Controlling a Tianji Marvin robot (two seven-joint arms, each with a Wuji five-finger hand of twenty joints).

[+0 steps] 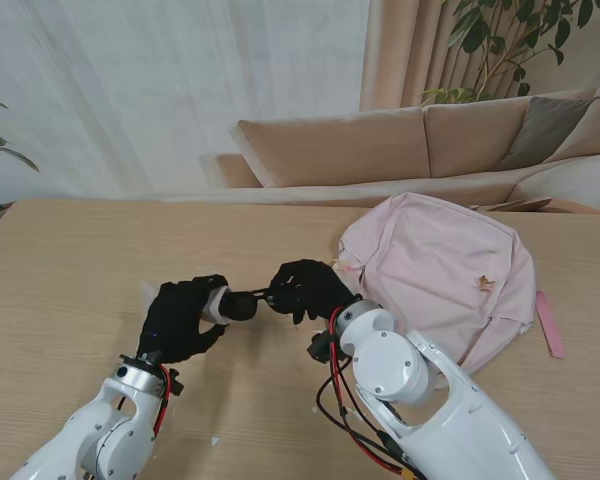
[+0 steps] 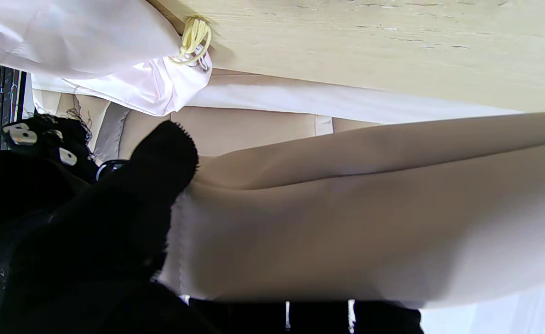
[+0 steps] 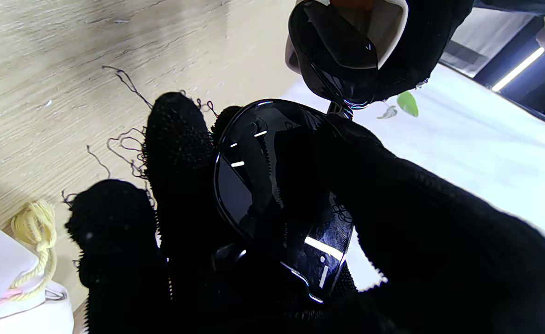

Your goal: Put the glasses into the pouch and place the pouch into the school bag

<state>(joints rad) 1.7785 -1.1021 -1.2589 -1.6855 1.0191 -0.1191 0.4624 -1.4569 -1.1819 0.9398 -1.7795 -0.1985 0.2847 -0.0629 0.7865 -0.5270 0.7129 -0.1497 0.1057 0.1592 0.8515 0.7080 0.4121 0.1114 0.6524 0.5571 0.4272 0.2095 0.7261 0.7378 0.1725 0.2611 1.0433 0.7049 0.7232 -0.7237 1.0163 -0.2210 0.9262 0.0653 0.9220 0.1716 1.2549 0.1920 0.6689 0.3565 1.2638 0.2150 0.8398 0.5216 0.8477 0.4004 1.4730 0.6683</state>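
Black sunglasses (image 1: pixel 246 304) hang above the table between my two black-gloved hands. My right hand (image 1: pixel 308 288) is shut on them; in the right wrist view its fingers (image 3: pixel 179 153) wrap one lens of the glasses (image 3: pixel 263 185). The other lens sits in the mouth of the pale pouch (image 3: pixel 395 32), which my left hand (image 1: pixel 180 322) holds open around it. The pouch (image 2: pixel 346 208) fills the left wrist view, beside the left fingers (image 2: pixel 114 218). The pink school bag (image 1: pixel 450 270) lies on the table to the right of my right hand.
A yellow cord zipper pull (image 3: pixel 33 229) lies at the bag's near-left edge (image 2: pixel 193 39). A pink strap (image 1: pixel 551 323) trails from the bag's right side. A beige sofa (image 1: pixel 400 140) stands behind the wooden table (image 1: pixel 70 270).
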